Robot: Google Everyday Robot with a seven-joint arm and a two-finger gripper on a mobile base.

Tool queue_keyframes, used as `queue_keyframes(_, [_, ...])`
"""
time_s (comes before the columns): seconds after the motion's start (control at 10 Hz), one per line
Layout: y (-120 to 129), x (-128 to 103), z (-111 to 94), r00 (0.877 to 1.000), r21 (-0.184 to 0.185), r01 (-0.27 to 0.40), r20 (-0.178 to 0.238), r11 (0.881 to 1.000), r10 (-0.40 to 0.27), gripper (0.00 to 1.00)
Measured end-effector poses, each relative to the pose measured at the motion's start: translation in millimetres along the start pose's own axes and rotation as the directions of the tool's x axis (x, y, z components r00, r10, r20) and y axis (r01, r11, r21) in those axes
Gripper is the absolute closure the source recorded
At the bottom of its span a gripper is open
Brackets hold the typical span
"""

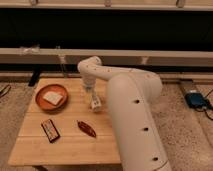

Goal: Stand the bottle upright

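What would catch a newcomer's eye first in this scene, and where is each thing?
The big white robot arm fills the right side, bending over the wooden table, with its gripper down at the small whitish bottle near the table's middle. Left of that sits an orange bowl; nearer the front lie a dark packet and a red wrapper.

Wooden table [70, 145], speckled floor [192, 145], dark wall [125, 30] behind, perhaps pale ledge [165, 55].
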Motion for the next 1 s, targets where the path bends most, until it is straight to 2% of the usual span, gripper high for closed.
queue_keyframes(0.1, [-3,7,-4,1.000,0.022,-0.010,0.003,1.000,0.010,0.23])
queue_keyframes(0.2, [-6,10,-14,0.999,0.058,-0.018,0.029,0.998,0.017,0.23])
queue_keyframes(0.4, [-9,-1,-35,0.996,0.110,-0.015,0.088,0.994,0.005,0.23])
queue_keyframes(0.5, [-11,-1,-46,0.995,0.137,-0.018,0.104,0.990,0.004,0.23])
queue_keyframes(0.6, [-10,-1,-51,0.993,0.148,-0.028,0.114,0.989,0.011,0.23])
queue_keyframes(1.0, [0,3,-48,0.986,0.128,-0.085,0.155,0.988,0.065,0.23])
